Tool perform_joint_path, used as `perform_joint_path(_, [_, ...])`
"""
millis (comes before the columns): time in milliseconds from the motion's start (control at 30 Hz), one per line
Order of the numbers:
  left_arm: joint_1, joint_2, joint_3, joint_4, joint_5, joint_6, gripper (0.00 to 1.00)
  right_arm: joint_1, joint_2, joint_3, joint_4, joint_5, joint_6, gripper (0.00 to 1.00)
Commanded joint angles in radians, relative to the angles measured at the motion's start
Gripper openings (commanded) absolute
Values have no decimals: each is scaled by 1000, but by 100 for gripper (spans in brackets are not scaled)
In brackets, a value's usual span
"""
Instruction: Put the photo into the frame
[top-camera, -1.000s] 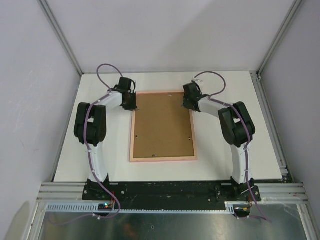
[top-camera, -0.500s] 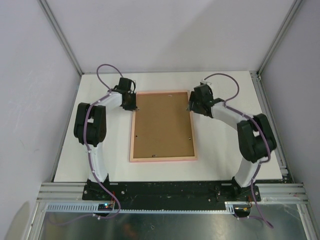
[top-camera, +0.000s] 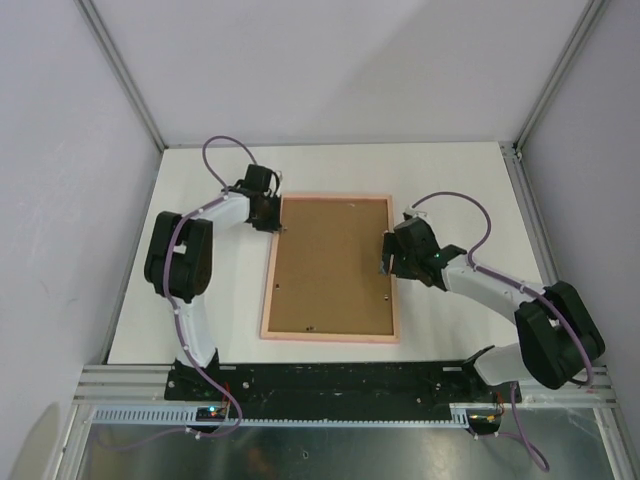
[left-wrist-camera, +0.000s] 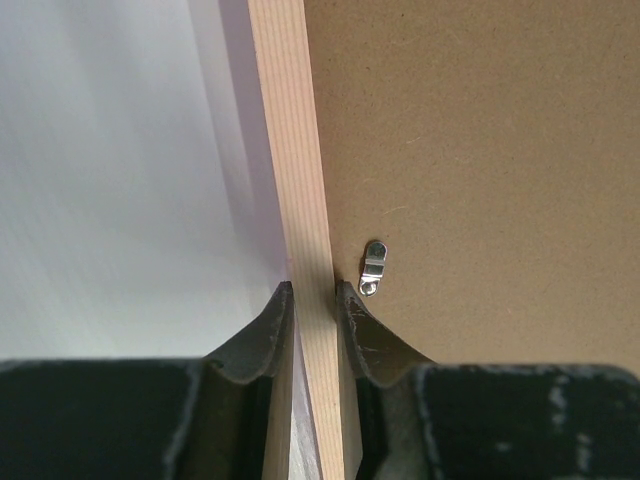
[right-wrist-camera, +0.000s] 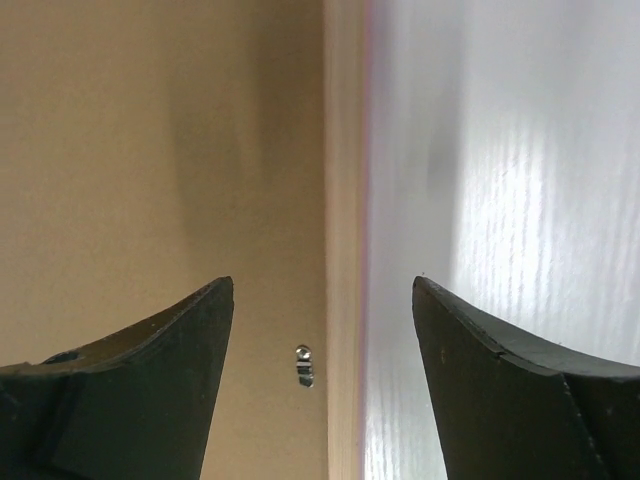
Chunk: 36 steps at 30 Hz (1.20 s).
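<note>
The frame (top-camera: 330, 337) of pale pink wood lies face down on the white table, its brown backing board (top-camera: 332, 262) showing. My left gripper (top-camera: 275, 222) is shut on the frame's left rail (left-wrist-camera: 295, 150) near the far corner, one finger on each side, beside a small metal clip (left-wrist-camera: 373, 266). My right gripper (top-camera: 388, 262) hovers open over the middle of the right rail (right-wrist-camera: 343, 150), which passes between its spread fingers untouched. Another clip (right-wrist-camera: 304, 365) sits on the backing board (right-wrist-camera: 150, 150) just inside that rail. The photo is hidden.
The white table (top-camera: 200, 300) is bounded by grey walls with metal posts at the far corners (top-camera: 160, 148). A black rail with the arm bases (top-camera: 330, 380) runs along the near edge.
The right gripper has opened, let go of the frame's far right corner and slid nearer along the right rail. The frame has shifted nearer and slightly right, still held by the left gripper.
</note>
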Motion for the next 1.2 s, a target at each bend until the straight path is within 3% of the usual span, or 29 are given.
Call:
perform_joint_path(0, [-20,-88,-54,-48,65,3,0,65,-76,-48,-13,36,57,77])
perform_joint_path(600, [-20,-178,-162,-40,-53,-224,0,331,-222,-194,-158,124,250,77])
perform_joint_path(833, [-18,-184,-160,-25,-69,-250,0,351,-203,-232,-127,138,272,64])
perform_joint_path(1167, [-14,-171,-144,-23,-64,-252,0,318,-163,-233,-96,137,240,54])
